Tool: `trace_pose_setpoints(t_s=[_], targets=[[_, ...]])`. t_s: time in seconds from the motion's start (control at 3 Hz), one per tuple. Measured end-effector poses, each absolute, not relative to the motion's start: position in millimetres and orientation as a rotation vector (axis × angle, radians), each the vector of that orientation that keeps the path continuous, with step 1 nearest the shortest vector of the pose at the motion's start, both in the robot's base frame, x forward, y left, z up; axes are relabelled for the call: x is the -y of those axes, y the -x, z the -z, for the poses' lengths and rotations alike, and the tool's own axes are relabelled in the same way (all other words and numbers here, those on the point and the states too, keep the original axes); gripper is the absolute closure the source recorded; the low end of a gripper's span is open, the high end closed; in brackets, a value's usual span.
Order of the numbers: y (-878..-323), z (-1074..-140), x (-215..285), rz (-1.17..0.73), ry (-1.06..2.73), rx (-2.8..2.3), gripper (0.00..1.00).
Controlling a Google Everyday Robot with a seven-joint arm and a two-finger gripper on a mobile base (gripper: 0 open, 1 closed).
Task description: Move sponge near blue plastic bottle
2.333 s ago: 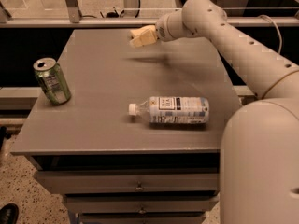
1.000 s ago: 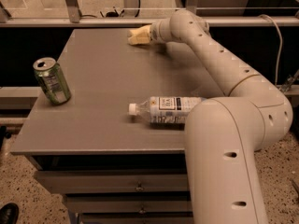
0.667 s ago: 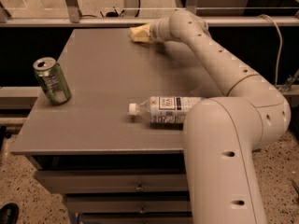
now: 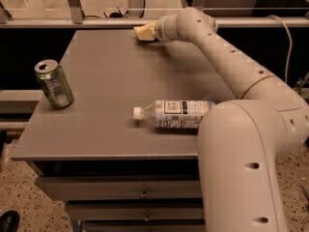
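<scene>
The blue plastic bottle [image 4: 176, 114] lies on its side in the front middle of the grey table [image 4: 106, 71], white cap pointing left; my arm's big forearm covers its right end. My gripper [image 4: 144, 33] is a pale yellow blocky end down at the table's far edge, well beyond the bottle. I cannot pick out the sponge as a separate thing there; it is hidden or merged with the gripper's pale yellow shape.
A green drink can [image 4: 54, 83] stands upright near the table's left edge. My arm [image 4: 231, 66] arches over the table's right side. Drawers [image 4: 140, 193] sit under the front edge. Rails and a window lie behind the far edge.
My arm has swung so its large forearm now fills the right foreground and covers the bottle's right end. The gripper has shifted slightly toward the far edge. Bottle and can have not moved.
</scene>
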State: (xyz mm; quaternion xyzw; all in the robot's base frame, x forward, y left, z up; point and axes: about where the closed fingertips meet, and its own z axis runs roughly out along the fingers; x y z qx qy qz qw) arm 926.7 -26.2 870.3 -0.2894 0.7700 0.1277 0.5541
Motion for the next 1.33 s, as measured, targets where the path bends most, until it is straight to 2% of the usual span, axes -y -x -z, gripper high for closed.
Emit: trace_pose_setpoints(t_s=[0.33, 0.67, 1.33], targets=[[-899.0, -878.8, 22.8, -0.322, 0.721, -1.818, 1.0], [-830.4, -897.6, 29.3, -0.347, 0.776, -1.865, 1.0], [-762.8, -930.5, 50.1, -0.336, 0.873, -1.935, 1.0]])
